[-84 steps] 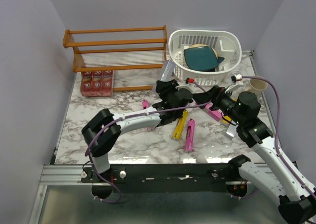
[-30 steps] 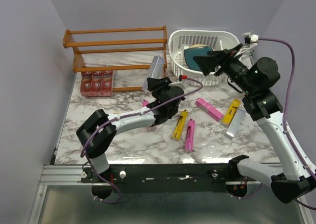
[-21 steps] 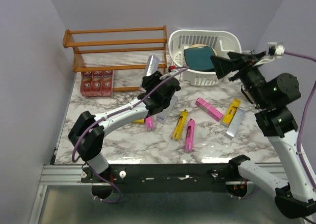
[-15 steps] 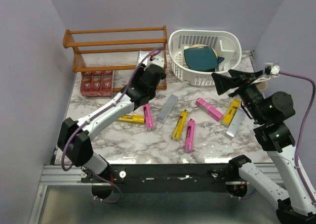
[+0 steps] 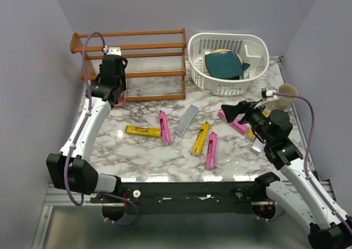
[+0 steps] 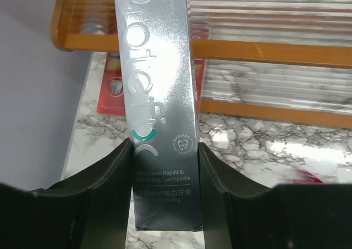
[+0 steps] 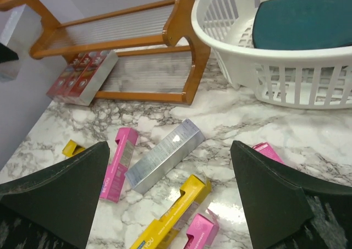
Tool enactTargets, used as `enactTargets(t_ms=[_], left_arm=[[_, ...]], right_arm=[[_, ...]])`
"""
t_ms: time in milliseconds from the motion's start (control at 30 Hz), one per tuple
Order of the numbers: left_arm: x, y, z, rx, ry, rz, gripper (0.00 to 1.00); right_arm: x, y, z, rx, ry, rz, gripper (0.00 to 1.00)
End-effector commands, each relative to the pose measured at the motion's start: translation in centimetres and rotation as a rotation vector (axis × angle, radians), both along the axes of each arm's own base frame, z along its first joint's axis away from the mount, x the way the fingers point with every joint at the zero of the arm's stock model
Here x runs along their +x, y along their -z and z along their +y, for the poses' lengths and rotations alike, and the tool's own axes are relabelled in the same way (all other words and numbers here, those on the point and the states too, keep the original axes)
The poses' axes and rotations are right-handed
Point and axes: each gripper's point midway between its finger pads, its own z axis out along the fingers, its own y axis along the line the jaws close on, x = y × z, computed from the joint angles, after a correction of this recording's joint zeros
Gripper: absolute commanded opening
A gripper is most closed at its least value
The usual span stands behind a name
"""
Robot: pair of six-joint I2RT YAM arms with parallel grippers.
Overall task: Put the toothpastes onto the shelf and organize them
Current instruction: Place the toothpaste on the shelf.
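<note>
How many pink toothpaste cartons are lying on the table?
3 pink cartons. One left of the silver carton, one right of the middle yellow carton, one nearest the white basket. More may hide under the arms.

Both arms share one build: glossy white link shells joined by chunky black joint housings. The left arm (image 5: 91, 122) carries a lavender cable (image 5: 94, 33) that loops over its wrist at 11 o'clock of the overhead view and trails down the white links to the base. A small white connector (image 5: 114, 51) caps that wrist. The right arm (image 5: 290, 164) has a matching cable at 3 o'clock. Both bases are bolted to a black rail (image 5: 192, 194) at 6 o'clock, dotted with silver screws (image 5: 136, 193). The jaws are matte black, wedge-shaped and flat on their inner faces. The right jaws show pale speckled scuffs at their near corners.
</note>
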Motion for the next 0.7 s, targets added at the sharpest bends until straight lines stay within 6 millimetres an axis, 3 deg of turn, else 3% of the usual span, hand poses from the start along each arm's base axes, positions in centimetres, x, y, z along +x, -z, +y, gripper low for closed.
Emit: enactTargets(t_ms=[0, 167, 333, 667], left_arm=[[0.8, -1.0, 1.9, -0.094, -0.001, 0.031, 0.35], [2.2, -1.5, 4.8, -0.044, -0.048, 0.059, 0.35], [4.1, -2.0, 6.0, -0.033, -0.024, 0.059, 0.35], [5.2, 0.6, 8.6, -0.004, -0.035, 0.098, 0.36]], right_arm=[[-0.4, -2.4, 0.3, 0.011, 0.01, -0.133, 1.0], [-0.6, -1.9, 0.0, 0.005, 0.053, -0.144, 1.0], [-1.1, -2.7, 0.0, 0.0, 0.06, -0.169, 1.0], [-2.0, -3.4, 0.1, 0.01, 0.057, -0.199, 1.0]])
